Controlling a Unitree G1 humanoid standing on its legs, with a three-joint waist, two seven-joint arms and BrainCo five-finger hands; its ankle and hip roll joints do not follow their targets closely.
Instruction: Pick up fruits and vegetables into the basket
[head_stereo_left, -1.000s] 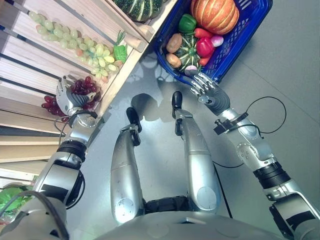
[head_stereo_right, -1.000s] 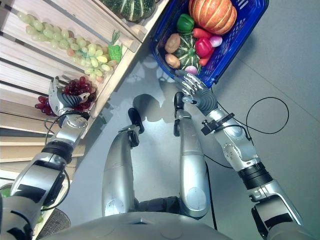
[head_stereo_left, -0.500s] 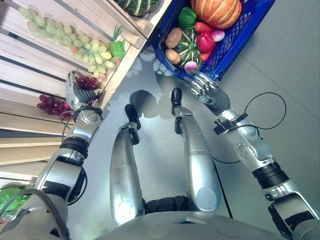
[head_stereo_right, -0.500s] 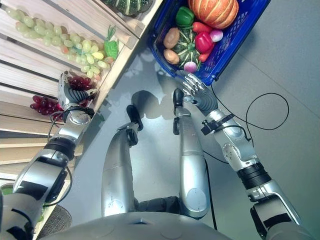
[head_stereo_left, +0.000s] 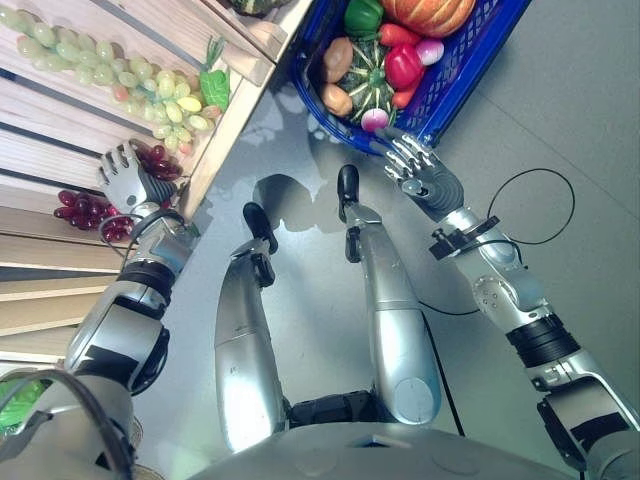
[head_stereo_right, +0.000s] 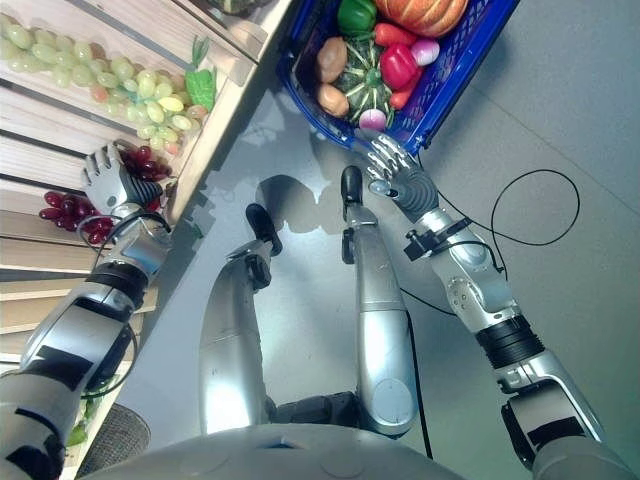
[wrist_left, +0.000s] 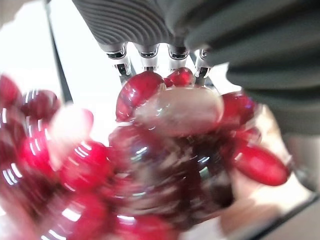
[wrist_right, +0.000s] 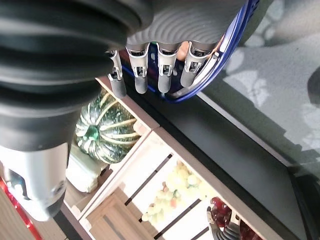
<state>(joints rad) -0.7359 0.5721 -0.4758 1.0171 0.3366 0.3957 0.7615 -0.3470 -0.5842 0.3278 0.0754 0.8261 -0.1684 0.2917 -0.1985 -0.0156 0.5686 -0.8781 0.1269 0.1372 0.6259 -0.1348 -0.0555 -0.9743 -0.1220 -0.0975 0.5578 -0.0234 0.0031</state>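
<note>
Your left hand sits at the left edge of the left eye frame, over the red grapes on the wooden slatted shelf. In the left wrist view the grapes press right up against the palm and the fingers run straight behind the bunch, so the hand reads as relaxed, not clamped. The thumb is hard to make out there. The red bunch lies with its long axis running from the left edge toward upper right, part of it hidden under the hand.

Your right hand hangs in the upper middle, fingers spread and straight, holding nothing, its tips just beside the near rim of the blue basket.

Inside the basket you see an orange pumpkin cut off by the top edge, a striped green squash, a red pepper, a green pepper and two brown potatoes. Green grapes stretch along the shelf from the upper left corner toward the centre.
</note>
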